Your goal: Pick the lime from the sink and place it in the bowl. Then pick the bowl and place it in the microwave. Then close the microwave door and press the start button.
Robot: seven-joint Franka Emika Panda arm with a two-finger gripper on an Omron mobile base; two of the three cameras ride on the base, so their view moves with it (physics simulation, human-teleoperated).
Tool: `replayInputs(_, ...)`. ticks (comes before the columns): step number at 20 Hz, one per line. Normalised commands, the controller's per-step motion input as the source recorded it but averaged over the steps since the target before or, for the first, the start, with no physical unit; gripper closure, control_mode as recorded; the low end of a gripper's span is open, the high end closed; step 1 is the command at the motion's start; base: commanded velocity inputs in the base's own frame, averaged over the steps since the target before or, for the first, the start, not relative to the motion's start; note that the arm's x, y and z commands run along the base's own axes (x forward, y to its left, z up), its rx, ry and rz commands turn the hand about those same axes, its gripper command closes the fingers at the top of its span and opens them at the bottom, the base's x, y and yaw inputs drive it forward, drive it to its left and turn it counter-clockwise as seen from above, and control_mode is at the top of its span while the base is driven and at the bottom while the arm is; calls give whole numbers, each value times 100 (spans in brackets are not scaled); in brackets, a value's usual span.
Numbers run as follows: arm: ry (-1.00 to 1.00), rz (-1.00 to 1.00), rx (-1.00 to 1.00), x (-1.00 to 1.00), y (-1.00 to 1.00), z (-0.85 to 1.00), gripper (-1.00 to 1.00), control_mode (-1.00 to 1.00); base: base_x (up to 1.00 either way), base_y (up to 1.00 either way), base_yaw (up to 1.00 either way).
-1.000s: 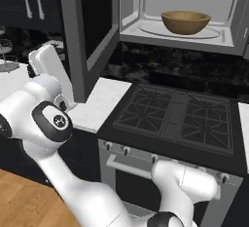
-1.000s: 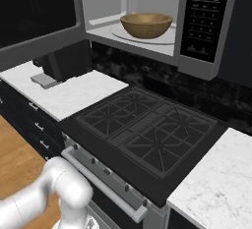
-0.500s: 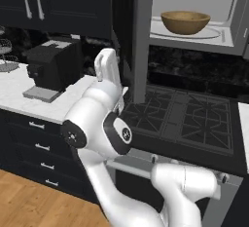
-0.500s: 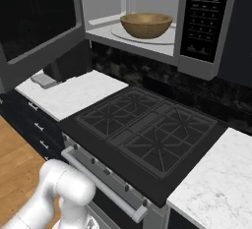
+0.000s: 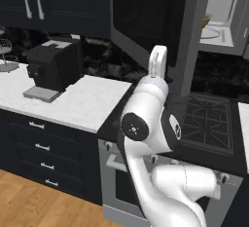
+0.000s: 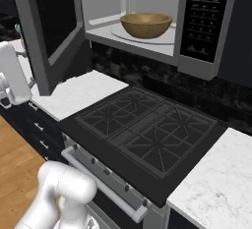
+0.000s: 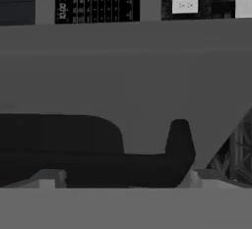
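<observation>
Door: the microwave door (image 6: 51,24) has swung from wide open to half shut.
Arm: raised behind the door's outer face; gripper (image 7: 123,174) jaws spread apart, empty.
Bowl: the bowl (image 6: 146,24) sits inside the microwave (image 6: 197,31).
</observation>
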Motion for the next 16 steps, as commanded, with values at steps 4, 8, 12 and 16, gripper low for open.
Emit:
replayInputs(4, -1, 0, 23, -1, -57, 55, -100, -100, 0, 0, 0)
replayInputs(8, 0, 0, 24, 0, -61, 44, -100, -100, 0, 0, 0)
replayInputs(12, 0, 0, 22, 6, -59, 34, -100, -100, 0, 0, 0)
replayInputs(16, 0, 0, 15, 27, -25, 36, -100, -100, 0, 0, 0)
